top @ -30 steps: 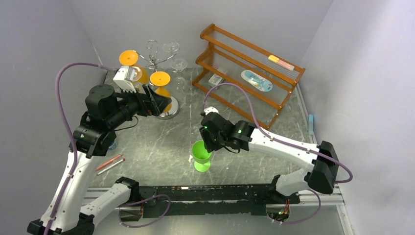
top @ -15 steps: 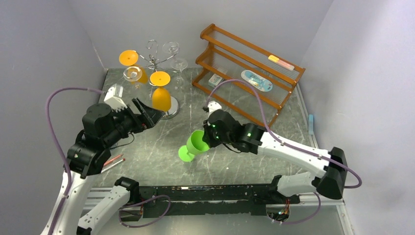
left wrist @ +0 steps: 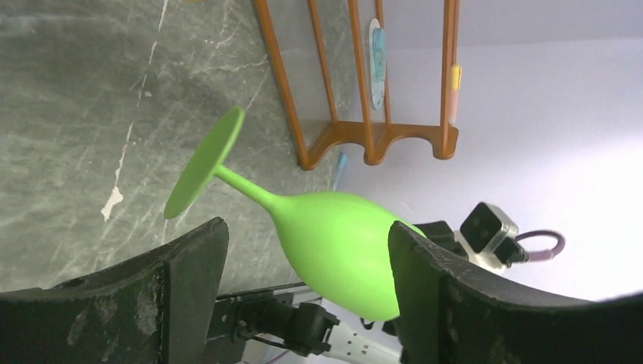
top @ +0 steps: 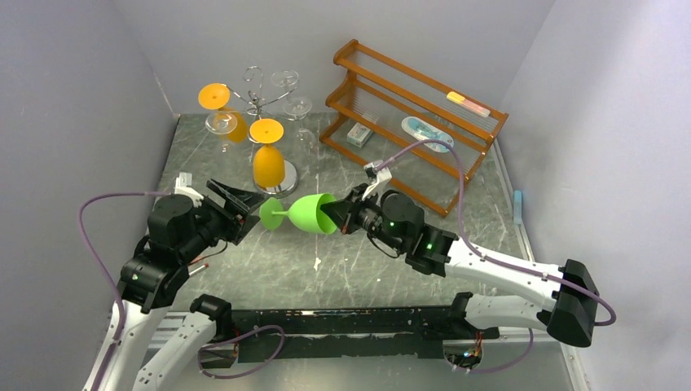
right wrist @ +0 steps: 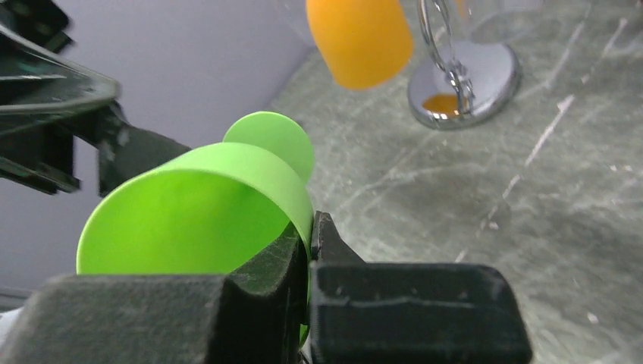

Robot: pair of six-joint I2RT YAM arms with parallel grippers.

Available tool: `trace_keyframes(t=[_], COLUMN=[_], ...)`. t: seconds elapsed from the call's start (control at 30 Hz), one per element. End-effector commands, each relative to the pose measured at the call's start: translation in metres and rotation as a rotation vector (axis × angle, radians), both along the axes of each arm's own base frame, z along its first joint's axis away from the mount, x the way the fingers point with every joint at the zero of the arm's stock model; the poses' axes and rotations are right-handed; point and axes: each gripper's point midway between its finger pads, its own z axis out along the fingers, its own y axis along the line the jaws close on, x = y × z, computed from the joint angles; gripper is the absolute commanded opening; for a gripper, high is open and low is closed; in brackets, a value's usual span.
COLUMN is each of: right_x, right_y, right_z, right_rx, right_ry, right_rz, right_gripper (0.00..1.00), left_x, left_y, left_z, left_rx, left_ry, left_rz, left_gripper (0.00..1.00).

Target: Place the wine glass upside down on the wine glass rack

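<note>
From my station this reads as a robotics lab test cell rather than a home or a kitchen. Plain lilac-grey walls [top: 73,98] box in a marbled grey table [top: 269,261] on three sides. Along the near edge runs an aluminium rail [top: 530,330] with a black mounting bar [top: 350,322], and my two white arms, the left arm [top: 155,261] and the right arm [top: 505,273], stand bolted there, with purple cables [top: 130,195] looping loose over them. The only household bits look like staged props: a brown wooden shelf [top: 407,90] and a silver wire stand [top: 257,94] hung with orange glasses [top: 269,163].
</note>
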Motion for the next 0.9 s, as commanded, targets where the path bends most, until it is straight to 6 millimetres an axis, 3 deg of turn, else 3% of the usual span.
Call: trace_keyframes(t=[0.0,0.27,0.57,0.73,0.87], right_x=[0.005,0.003,0.009,0.011,0.008], right_y=[0.002,0.01,0.029,0.038,0.045], right_z=[0.054,0.064,0.055,0.05,0.052], right_rx=[0.247,0.34,0.327,0.278,0.263], right_ry=[-0.107,-0.147,-0.177,-0.224,-0.246], right_rz=[-0.029,0.0,0.01,-0.023,-0.017], right_gripper=[0.0,0.0,0.0,0.0,0.0], left_x=[0.005,0.016,0.032,0.035,0.039], left_y=[-0.007,-0.017,0.004,0.005,0.004], left_z=[0.0,-0.006,0.006,0.004,-0.01], left_rx=[-0.101,-0.168,-0.223,-0.224,-0.221], left_ry=[0.095,0.171,0.159,0.162,0.192], left_rz=[0.029,0.038,0.212,0.226,0.235], left_gripper=[0.81,0.84,0.77,0.75,0.61])
